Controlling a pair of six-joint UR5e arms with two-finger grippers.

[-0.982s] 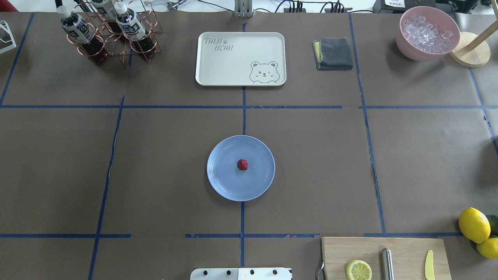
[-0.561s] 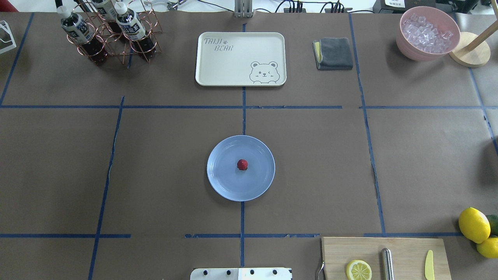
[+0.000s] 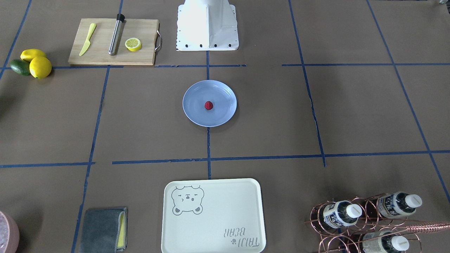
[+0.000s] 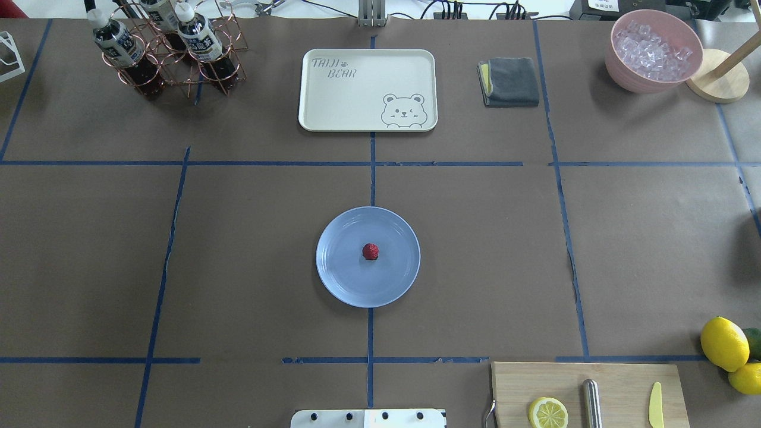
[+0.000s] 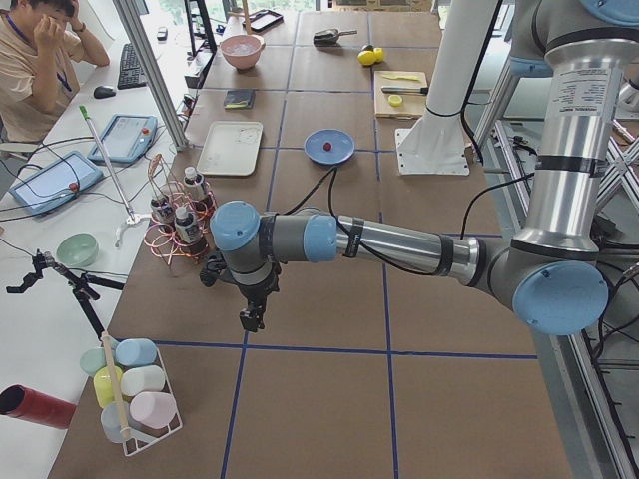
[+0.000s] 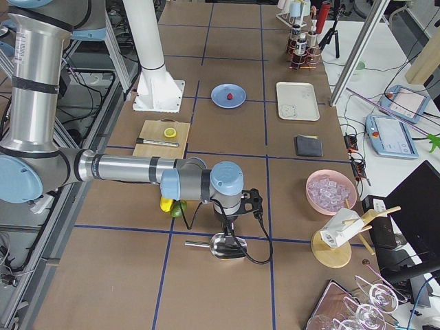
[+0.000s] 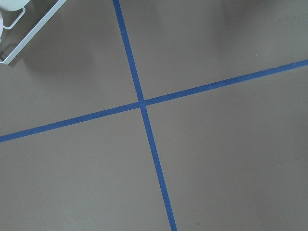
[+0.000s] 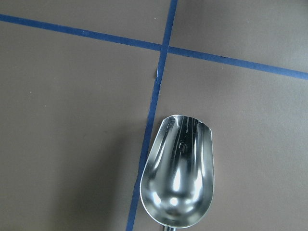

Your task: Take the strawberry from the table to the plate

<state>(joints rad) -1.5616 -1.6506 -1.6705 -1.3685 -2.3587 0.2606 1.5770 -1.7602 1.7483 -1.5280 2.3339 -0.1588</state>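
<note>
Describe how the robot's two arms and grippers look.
The left arm and right arm match: silver tubes, grey joints with light-blue round caps, black cable running along each. The left gripper and right gripper are small and dark; details too small to tell.

My blue-taped table [image 4: 238, 238] bears a blue plate [image 4: 333, 279] centrally, a tray [image 4: 357, 89], cloth [image 4: 514, 80], bottle rack [image 4: 172, 65] and pink bowl [image 4: 618, 65] beyond, a cutting board [image 4: 624, 380], lemons [image 4: 724, 343] and perhaps a lime [image 3: 19, 66] near me.

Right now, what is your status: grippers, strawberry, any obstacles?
Both at table ends: left gripper, right gripper above metal scoop; open or shut unclear. strawberry lies at centre of plate. Nothing near it.
</note>
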